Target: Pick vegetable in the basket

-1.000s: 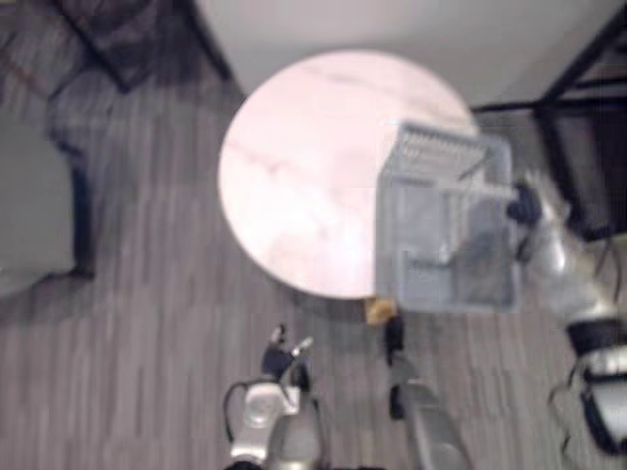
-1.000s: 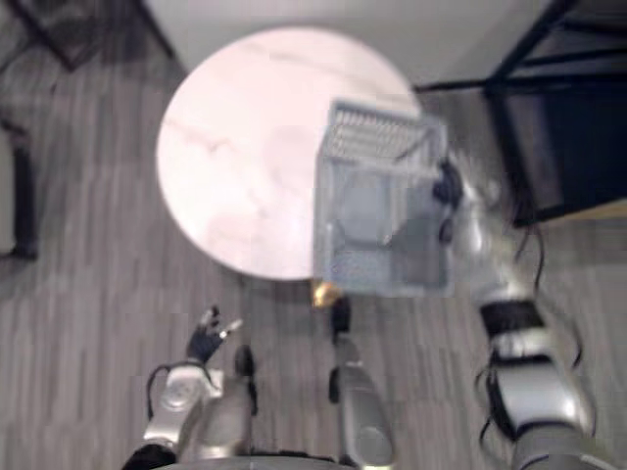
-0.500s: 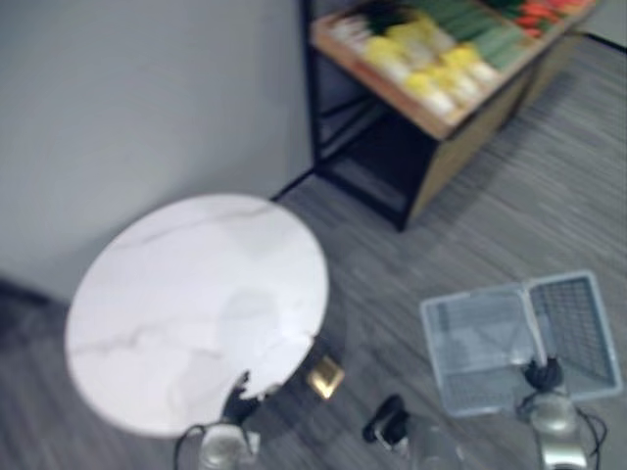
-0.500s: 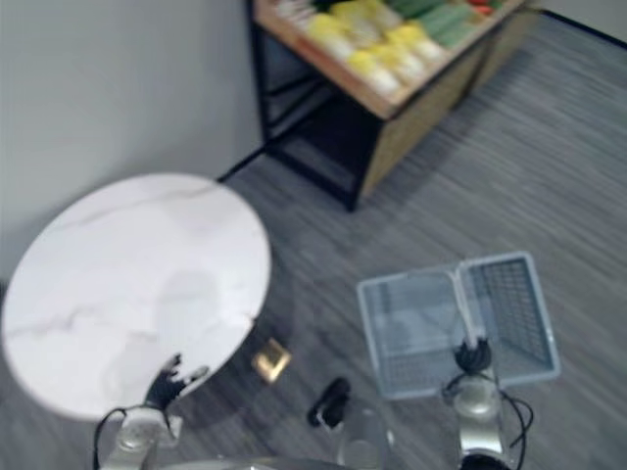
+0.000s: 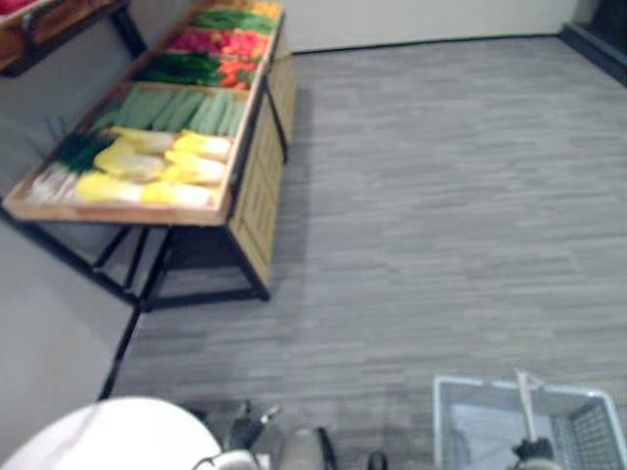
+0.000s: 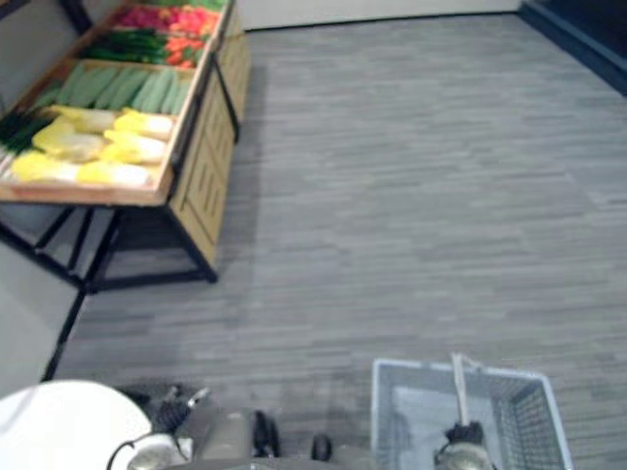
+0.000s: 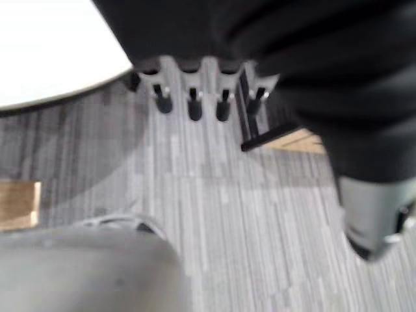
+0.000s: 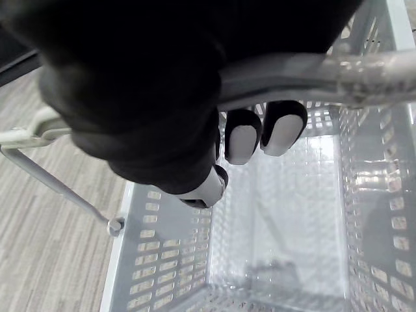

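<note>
Grey plank flooring [image 5: 441,196] runs across most of what I see from the head camera. At the far left of it stands a wooden produce stand [image 5: 257,186] on a black metal frame. The vegetables lie in its trays: pale yellow cabbages [image 5: 162,166] at the near end, long light-green ones [image 5: 186,111] behind them, then dark greens [image 5: 181,69] and red ones [image 5: 220,44] farther back.

Both hands are low at my near edge, well apart from that stand. My right hand [image 6: 462,436] is at the lower right, and in its wrist view the fingers [image 8: 242,136] are curled round the handle [image 8: 312,75] of the grey plastic basket [image 6: 421,367]. The thumb is tucked under the bar, so the grip is closed on it. The basket hangs below the hand over the floor, its mesh walls and pale bottom in plain sight past the fingertips.

My left hand [image 5: 245,431] sits at the lower left, just beside the edge of the round white table [image 5: 98,436]. Its own wrist view shows the fingers [image 7: 194,104] straight in a row, with the thumb apart, holding nothing. The tabletop rim and the floor show beyond them.

So the vegetables are on the stand, up and to the left of the basket, with open floor between them.
</note>
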Available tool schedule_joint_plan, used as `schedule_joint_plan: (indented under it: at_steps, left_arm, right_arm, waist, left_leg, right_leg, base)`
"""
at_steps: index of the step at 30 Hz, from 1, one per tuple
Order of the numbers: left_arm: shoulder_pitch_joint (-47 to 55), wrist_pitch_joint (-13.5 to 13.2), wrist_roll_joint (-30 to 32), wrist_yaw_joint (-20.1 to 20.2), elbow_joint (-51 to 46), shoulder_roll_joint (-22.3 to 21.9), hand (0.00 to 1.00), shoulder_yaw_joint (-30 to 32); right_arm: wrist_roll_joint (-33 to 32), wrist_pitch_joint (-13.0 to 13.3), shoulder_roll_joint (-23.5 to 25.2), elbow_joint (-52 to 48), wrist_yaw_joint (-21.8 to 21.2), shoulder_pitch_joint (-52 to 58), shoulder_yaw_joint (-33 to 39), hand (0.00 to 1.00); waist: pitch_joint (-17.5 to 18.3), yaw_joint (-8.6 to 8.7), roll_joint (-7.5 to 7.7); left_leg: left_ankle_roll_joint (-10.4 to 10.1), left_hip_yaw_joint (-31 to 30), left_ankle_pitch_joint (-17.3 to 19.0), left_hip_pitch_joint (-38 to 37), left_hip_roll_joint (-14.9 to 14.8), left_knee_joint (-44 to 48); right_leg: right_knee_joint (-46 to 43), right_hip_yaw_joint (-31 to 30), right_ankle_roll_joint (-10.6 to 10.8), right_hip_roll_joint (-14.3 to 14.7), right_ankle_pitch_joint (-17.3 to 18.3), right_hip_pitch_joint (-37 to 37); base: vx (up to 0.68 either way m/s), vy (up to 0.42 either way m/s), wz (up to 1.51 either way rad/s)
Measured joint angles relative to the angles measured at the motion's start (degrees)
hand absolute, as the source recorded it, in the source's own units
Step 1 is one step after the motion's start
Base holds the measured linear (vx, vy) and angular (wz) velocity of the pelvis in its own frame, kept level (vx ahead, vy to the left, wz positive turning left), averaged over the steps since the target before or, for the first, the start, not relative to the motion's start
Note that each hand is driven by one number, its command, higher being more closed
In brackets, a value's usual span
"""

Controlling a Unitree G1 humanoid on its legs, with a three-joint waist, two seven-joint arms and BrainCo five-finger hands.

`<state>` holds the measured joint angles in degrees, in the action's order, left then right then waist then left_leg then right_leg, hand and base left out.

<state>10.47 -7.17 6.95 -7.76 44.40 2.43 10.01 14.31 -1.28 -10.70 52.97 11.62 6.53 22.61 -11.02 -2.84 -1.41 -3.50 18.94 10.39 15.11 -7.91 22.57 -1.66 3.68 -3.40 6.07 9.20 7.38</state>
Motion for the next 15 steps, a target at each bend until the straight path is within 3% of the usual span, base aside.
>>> schedule_joint_plan:
  at_steps: [1,2,3,4,5,6,7,8,10,13,15]
  left_arm:
    - [-0.15,0.11,0.00,-0.05,-0.33,0.04,0.00,-0.16]
    - [-0.06,0.10,-0.20,-0.29,-0.35,0.65,0.00,-0.27]
    - [-0.19,0.09,-0.27,-0.50,0.22,1.25,0.00,-0.57]
    - [-1.03,0.20,-0.87,-0.72,1.49,1.84,0.00,-0.84]
    - [-1.46,0.28,-1.27,-0.90,2.40,2.86,0.00,-1.59]
    - [-2.11,0.36,-1.41,-0.96,3.04,3.19,0.00,-2.02]
    - [-2.47,0.52,-1.68,-1.03,3.95,3.42,0.00,-3.05]
    - [-3.59,0.49,-1.68,-1.08,3.87,3.08,0.00,-3.10]
    - [-6.04,0.40,-1.69,-1.25,4.56,2.99,0.00,-2.93]
    - [-10.26,0.31,-1.65,-1.64,7.34,2.76,0.00,-2.76]
    - [-10.20,0.30,-1.64,-2.13,9.40,2.67,0.00,-0.28]
  right_arm:
    - [-0.03,0.06,0.06,0.56,-0.17,0.93,0.21,1.00]
    - [-0.05,0.30,0.82,1.26,-0.19,2.30,0.18,1.00]
    - [-0.32,0.55,1.28,1.48,-0.13,2.88,0.33,1.00]
    - [-0.92,0.52,2.29,2.02,-0.10,2.42,0.64,1.00]
    - [-1.38,0.51,3.25,2.26,-0.14,2.53,1.09,1.00]
    - [-1.64,0.55,3.67,2.13,-0.14,2.57,1.26,1.00]
    - [-2.03,0.50,4.11,2.14,-0.07,3.82,1.88,1.00]
    - [-2.79,0.58,4.21,2.20,-0.15,4.95,1.81,1.00]
    - [-4.39,0.57,4.90,2.80,-0.13,5.24,1.97,1.00]
    - [-7.11,0.59,5.46,5.07,0.05,4.76,4.65,1.00]
    - [-8.17,0.60,6.44,6.16,-0.03,4.93,6.49,1.00]
  waist:
    - [0.12,-0.86,0.33]
    - [1.14,-1.23,2.19]
    - [1.40,-0.72,2.20]
    - [0.67,-0.76,3.76]
    - [0.30,0.63,4.30]
    - [0.24,1.30,4.16]
    - [-0.07,1.59,3.81]
    - [-0.30,2.34,2.93]
    - [-0.41,4.23,2.43]
    - [-0.71,4.40,2.11]
    - [-0.77,4.33,2.47]
  left_leg:
    - [2.45,-0.48,-0.94,-0.33,1.33,-1.03]
    - [5.83,-0.51,-1.54,-1.70,3.08,-1.11]
    - [6.02,-0.61,-1.30,-2.65,3.31,-2.01]
    - [7.11,-0.97,-0.08,-5.67,5.11,-4.24]
    - [7.28,-1.71,-0.01,-9.22,5.96,-7.48]
    - [6.98,-2.50,-0.22,-11.21,6.30,-9.07]
    - [6.72,-4.06,-0.29,-15.74,6.62,-12.19]
    - [6.58,-6.45,-0.24,-19.17,6.44,-14.77]
    - [5.83,-11.49,0.19,-21.37,5.21,-17.21]
    - [2.98,-16.31,2.14,-24.21,3.10,-19.51]
    - [0.71,-18.28,6.19,-28.73,1.15,-19.94]
  right_leg:
    - [-3.47,-0.15,0.91,-0.46,3.72,-0.19]
    - [-8.41,0.66,4.55,-2.36,8.21,-1.00]
    - [-14.51,0.74,7.36,-3.00,9.66,-2.08]
    - [-31.54,2.24,12.50,-5.37,9.45,-8.99]
    - [-46.10,3.47,13.97,-8.08,5.35,-15.82]
    - [-49.00,4.29,12.33,-9.05,6.43,-17.37]
    - [-49.08,5.70,9.55,-10.67,8.04,-18.66]
    - [-43.79,5.96,8.36,-10.99,8.70,-19.47]
    - [-31.08,4.46,8.41,-11.05,8.32,-21.48]
    - [-9.65,2.23,9.10,-12.99,-0.60,-24.47]
    - [-4.52,2.06,10.30,-15.39,-4.42,-24.96]
  base:
    - [0.53,0.223,-0.37]
    - [0.59,0.209,-0.26]
    - [0.57,0.134,-0.08]
    - [0.55,0.096,0.15]
    - [0.52,0.097,0.28]
    - [0.51,0.077,0.54]
    - [0.53,0.036,0.77]
    - [0.55,0.005,0.86]
    - [0.54,-0.108,1.25]
    - [0.59,-0.241,0.95]
    - [0.62,-0.347,0.71]
